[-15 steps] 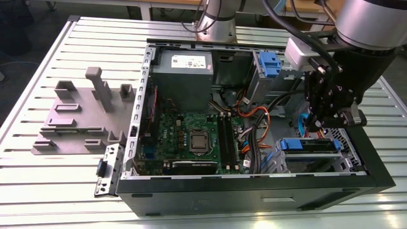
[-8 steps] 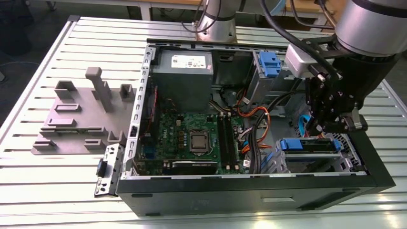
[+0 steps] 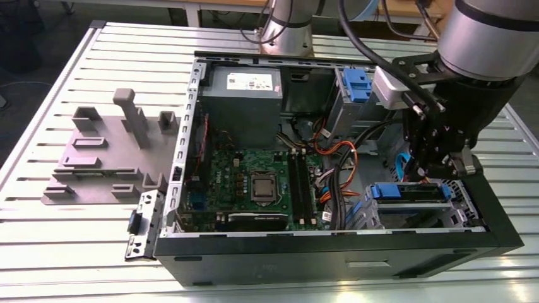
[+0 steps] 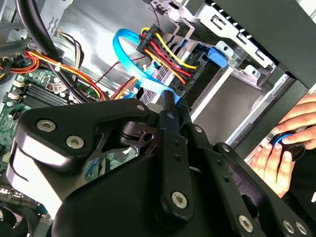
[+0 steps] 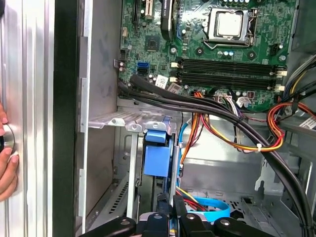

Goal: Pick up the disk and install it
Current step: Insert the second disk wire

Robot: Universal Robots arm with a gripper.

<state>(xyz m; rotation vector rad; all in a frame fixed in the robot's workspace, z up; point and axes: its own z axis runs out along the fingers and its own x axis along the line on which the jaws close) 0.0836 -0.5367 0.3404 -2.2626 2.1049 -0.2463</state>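
Item: we record the pincer (image 3: 440, 165) at four o'clock inside the open case (image 3: 337, 249), clamped upon the blue cable beside the drive cage (image 3: 413, 205).

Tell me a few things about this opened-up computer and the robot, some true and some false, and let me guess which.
1. The computer case lies open on a slatted table. True.
2. The tool hangs over the grey fixture on the table. False: it is down inside the case, at the exterior view's right, far from that fixture.
3. A person's hand is outside the case, seen in both wrist views. True.
4. A big fan covers the processor socket. False: the socket is uncovered and its metal top shows.
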